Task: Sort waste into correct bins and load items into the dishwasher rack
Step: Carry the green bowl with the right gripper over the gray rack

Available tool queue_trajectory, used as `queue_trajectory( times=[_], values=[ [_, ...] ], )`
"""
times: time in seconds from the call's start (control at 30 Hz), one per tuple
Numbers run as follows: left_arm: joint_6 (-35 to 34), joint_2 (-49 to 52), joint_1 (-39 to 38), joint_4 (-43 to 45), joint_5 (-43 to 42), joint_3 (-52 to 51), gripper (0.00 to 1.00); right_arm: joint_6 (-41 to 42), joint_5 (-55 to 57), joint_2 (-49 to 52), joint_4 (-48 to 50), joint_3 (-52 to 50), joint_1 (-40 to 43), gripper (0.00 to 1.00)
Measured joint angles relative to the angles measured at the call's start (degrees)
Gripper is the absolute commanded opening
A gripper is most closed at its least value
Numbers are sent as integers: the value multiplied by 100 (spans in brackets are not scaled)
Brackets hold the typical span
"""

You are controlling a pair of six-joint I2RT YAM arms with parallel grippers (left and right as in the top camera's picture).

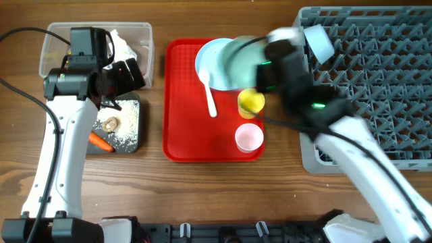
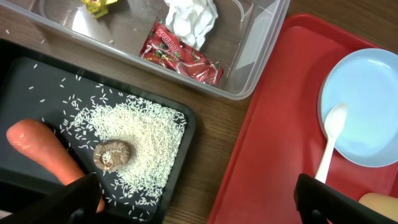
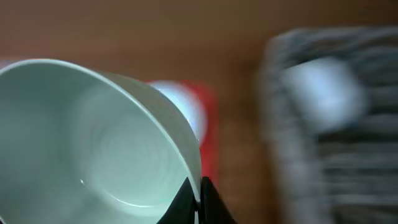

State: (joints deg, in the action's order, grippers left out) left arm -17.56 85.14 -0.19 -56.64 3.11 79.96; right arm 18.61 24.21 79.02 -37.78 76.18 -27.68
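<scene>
Holding a pale blue-green bowl [image 3: 93, 149] by its rim, my right gripper [image 3: 198, 202] is clamped on it above the red tray [image 1: 181, 101], beside the dishwasher rack [image 1: 385, 81]. I should lower it edgeways between pegs. My left gripper [image 2: 199, 208] hangs spread and empty over the black tray [image 2: 37, 74].

The tabletop [image 1: 155, 196] is matt grained wood, the tray [image 1: 182, 101] glossy red plastic, the tub [image 2: 261, 37] clear smooth plastic, the wrapper [image 2: 183, 55] shiny film, the bowl [image 3: 93, 143] smooth and glossy.
</scene>
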Motion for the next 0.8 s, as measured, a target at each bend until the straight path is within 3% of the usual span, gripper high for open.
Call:
queue_trajectory(
  times=[0.2, 0.4, 0.8],
  values=[
    [0, 0, 0, 2, 0, 0, 100, -804, 2105, 85, -61, 4, 1255, 4],
    [0, 0, 0, 0, 0, 0, 100, -1134, 2898, 647, -417, 4, 2295, 4],
    [0, 0, 0, 0, 0, 0, 100, -1939, 3394, 1799, -673, 4, 2216, 4]
  ],
)
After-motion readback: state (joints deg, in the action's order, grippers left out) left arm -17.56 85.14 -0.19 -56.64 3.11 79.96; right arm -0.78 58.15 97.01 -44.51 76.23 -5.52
